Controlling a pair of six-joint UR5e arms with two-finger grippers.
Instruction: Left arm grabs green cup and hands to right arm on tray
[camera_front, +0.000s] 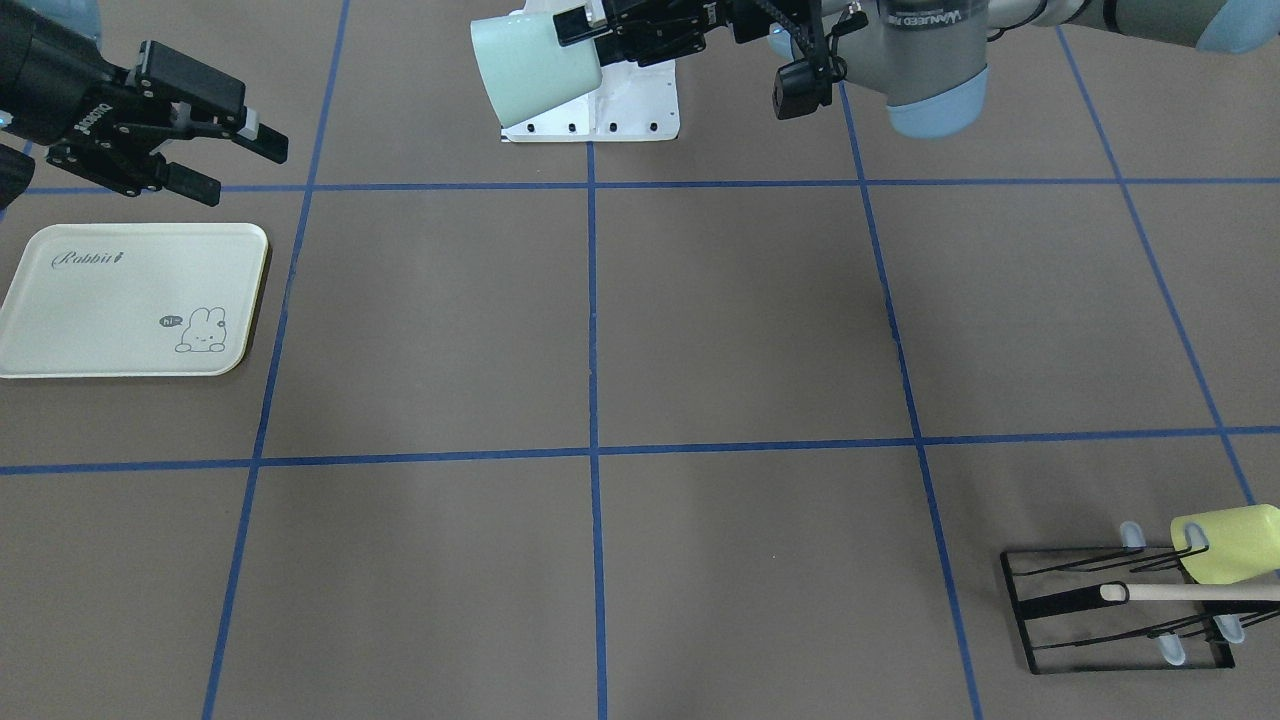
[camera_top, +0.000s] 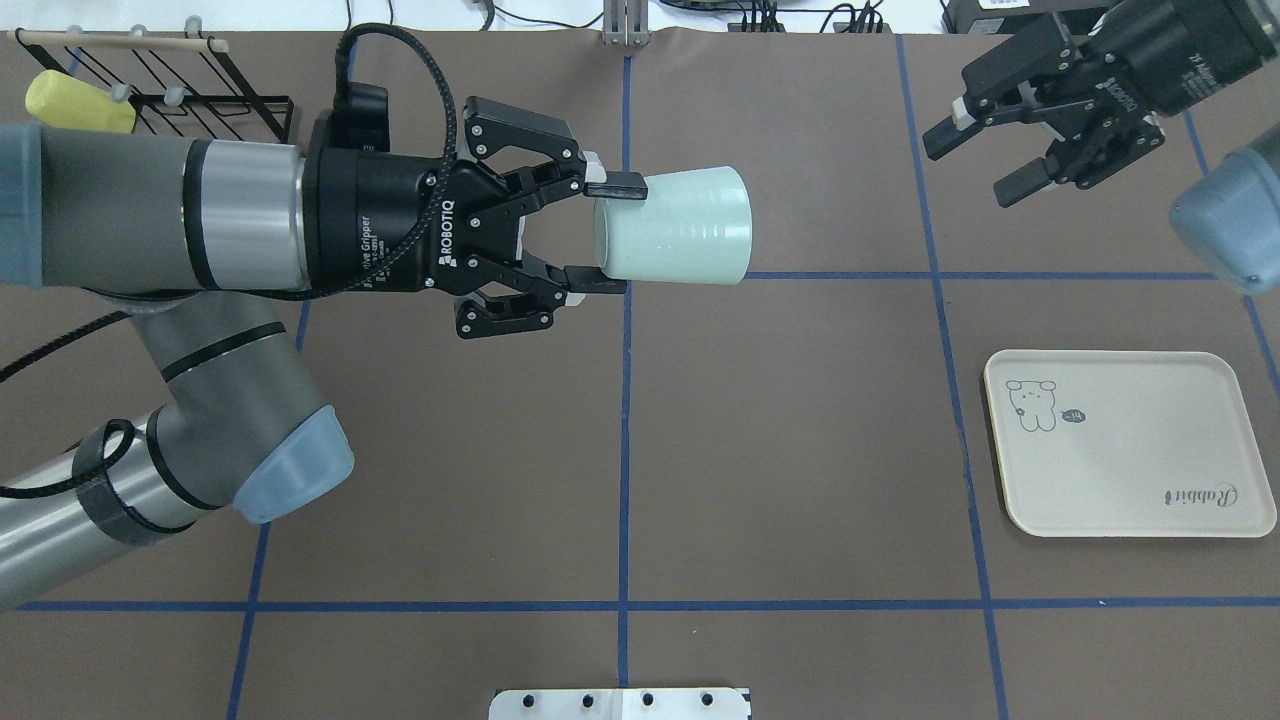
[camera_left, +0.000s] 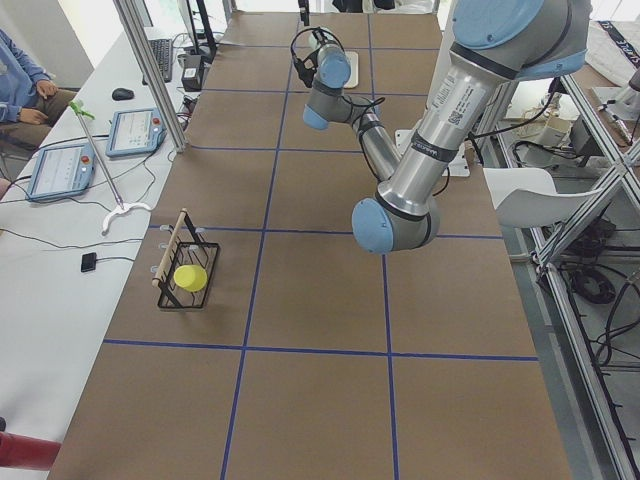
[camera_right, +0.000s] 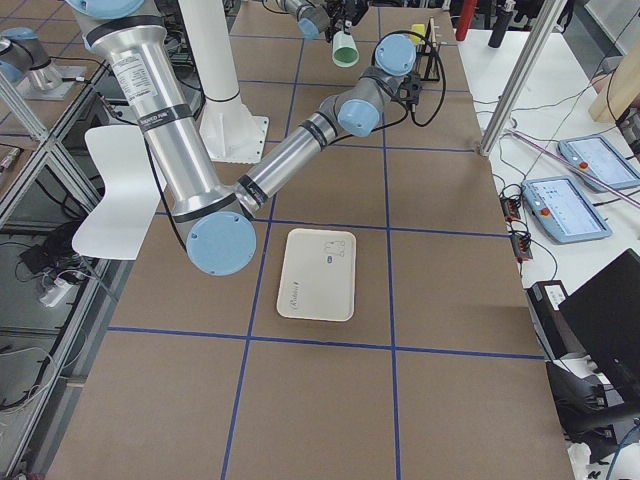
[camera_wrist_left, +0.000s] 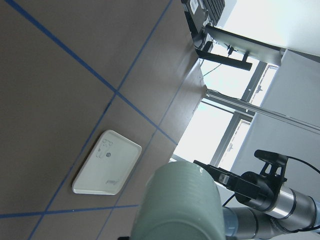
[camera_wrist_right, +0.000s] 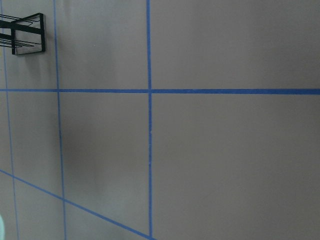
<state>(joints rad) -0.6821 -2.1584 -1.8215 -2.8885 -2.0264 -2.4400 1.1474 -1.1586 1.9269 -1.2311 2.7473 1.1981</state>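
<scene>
While the left pincer (camera_top: 608, 235) clamps the smooth tapered green cup (camera_top: 690, 225), the right pincer (camera_top: 975, 165) seems apart.

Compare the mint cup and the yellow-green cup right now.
Colour: the green cup is pale mint, the yellow-green cup brighter. Support: the green cup is held in mid-air by the left gripper; the yellow-green cup rests on the black wire rack. Both lie sideways and have no handle.
</scene>
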